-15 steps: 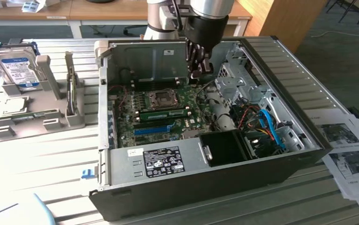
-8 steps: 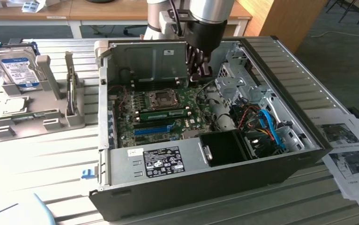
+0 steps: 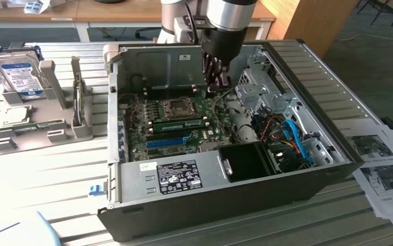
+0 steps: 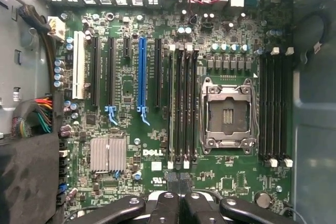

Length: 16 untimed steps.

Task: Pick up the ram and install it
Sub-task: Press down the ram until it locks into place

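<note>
The ram (image 3: pixel 179 124) is a thin green stick standing on edge in a memory slot of the motherboard, inside the open computer case (image 3: pixel 333 128). In the wrist view the ram (image 4: pixel 172 108) fills the slot furthest from the empty processor socket (image 4: pixel 227 111) in the bank of slots beside it. My gripper (image 3: pixel 216 86) hangs over the board toward the back of the case, up and to the exterior view's right of the ram. Its dark fingers (image 4: pixel 173 192) are pressed together, so the gripper (image 4: pixel 179 179) is shut with nothing between them.
A long blue slot (image 4: pixel 142 72) lies beside the memory slots. Blue and orange cables (image 3: pixel 292 138) and a black shroud (image 3: pixel 248 159) fill the case's front. A hard drive (image 3: pixel 20 77) stands in a grey rack (image 3: pixel 46 130) at the exterior view's left. Printed papers (image 3: pixel 385 169) lie at its right.
</note>
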Motion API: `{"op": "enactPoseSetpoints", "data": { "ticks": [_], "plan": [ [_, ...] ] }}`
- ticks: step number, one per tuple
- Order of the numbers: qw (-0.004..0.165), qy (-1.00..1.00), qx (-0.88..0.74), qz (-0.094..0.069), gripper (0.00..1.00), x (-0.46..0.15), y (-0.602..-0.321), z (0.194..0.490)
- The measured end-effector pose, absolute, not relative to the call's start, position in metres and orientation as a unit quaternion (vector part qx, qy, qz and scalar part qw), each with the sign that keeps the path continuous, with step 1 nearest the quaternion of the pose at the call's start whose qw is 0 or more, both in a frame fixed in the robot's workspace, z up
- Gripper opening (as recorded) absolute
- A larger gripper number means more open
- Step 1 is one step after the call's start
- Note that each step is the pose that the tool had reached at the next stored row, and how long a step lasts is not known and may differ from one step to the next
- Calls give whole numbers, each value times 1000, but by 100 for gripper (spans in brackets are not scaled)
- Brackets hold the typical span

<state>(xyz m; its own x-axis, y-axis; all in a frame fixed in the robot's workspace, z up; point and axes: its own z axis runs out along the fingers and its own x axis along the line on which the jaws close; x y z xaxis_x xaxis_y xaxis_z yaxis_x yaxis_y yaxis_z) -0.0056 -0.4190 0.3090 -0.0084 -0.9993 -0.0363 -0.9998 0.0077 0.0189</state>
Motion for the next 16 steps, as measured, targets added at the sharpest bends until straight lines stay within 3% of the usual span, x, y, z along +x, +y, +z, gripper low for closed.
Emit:
{"op": "enactPoseSetpoints", "data": {
  "ticks": [16],
  "plan": [
    [6, 710, -704, 19, 10, -6, -419, 296]
  ]
}}
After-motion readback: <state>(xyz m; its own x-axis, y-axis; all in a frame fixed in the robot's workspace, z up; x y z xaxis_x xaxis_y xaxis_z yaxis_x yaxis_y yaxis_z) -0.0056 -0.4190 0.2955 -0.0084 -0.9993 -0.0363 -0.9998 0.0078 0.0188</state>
